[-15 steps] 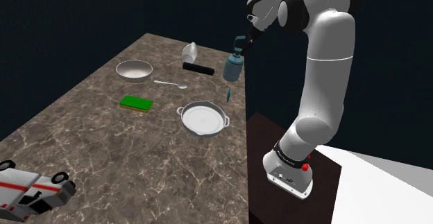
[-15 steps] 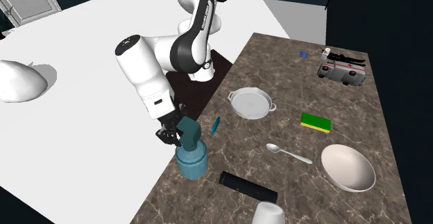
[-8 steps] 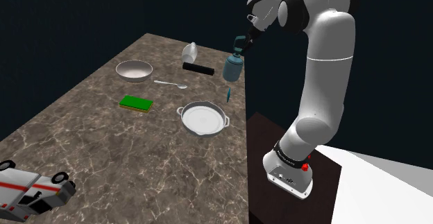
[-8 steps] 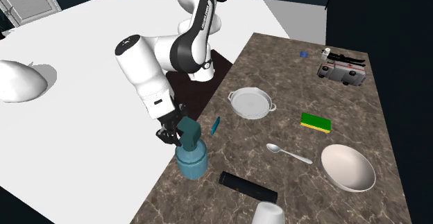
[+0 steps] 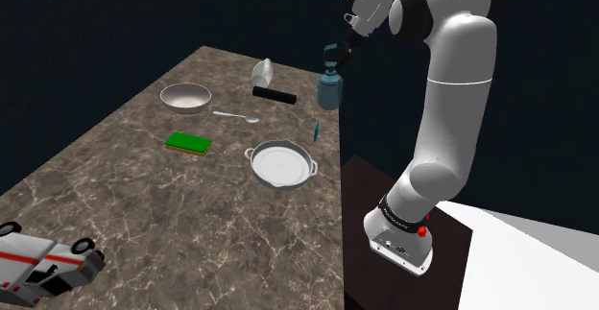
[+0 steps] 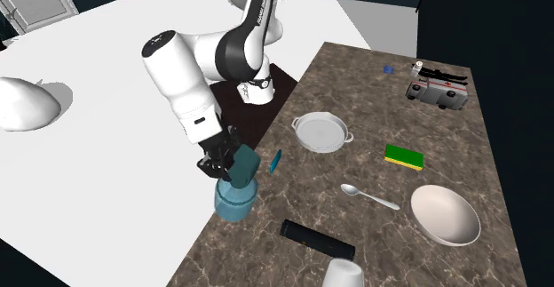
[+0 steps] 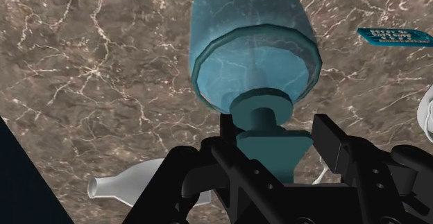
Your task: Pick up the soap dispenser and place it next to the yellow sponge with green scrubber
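The soap dispenser (image 5: pixel 329 90) is a translucent blue bottle with a teal pump. It hangs a little above the marble counter's edge nearest the arm. My gripper (image 5: pixel 337 55) is shut on its pump head, and the bottle dangles below the gripper (image 6: pixel 225 163). In the wrist view the black fingers (image 7: pixel 334 143) clasp the teal pump, with the soap dispenser (image 7: pixel 253 46) over the marble beyond them. The yellow sponge with its green top (image 5: pixel 187 143) lies mid-counter, far from the dispenser (image 6: pixel 234 197); the same sponge (image 6: pixel 405 157) lies past the pan in the second exterior view.
A two-handled pan (image 5: pixel 281 163) sits between dispenser and sponge. A bowl (image 5: pixel 185 98), spoon (image 5: pixel 236 116), black bar (image 5: pixel 274 94) and tipped white bottle (image 5: pixel 261 70) lie at the far end. A small blue chip (image 5: pixel 317 128) stands near the edge. A toy ambulance (image 5: pixel 38 265) lies at the near end.
The gripper has risen with the soap dispenser, lifting it off the counter and shifting it slightly toward the counter's edge. Nothing else has moved.
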Controlling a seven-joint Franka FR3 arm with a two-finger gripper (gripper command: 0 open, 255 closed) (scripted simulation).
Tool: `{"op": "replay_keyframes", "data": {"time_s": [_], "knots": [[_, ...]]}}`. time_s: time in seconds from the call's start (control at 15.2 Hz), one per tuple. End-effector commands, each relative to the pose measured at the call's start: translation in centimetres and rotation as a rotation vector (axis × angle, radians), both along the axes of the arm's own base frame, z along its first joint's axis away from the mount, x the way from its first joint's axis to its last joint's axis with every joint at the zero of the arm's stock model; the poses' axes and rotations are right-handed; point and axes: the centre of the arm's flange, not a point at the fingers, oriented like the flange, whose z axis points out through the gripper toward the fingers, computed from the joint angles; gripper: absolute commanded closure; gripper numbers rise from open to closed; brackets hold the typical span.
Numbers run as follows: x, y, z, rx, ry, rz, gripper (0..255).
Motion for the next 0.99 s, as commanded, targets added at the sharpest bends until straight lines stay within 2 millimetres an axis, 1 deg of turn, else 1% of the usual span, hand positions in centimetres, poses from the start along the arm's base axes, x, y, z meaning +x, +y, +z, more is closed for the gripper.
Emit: {"op": "replay_keyframes", "data": {"time_s": [0.0,0.73,0.92], "knots": [[0.1,-0.1,1.1,0.0,-0.001,0.0,255],[0.1,-0.1,6.8,0.0,-0.001,0.0,255],[1.2,3.7,6.8,0.0,-0.001,0.0,255]]}}
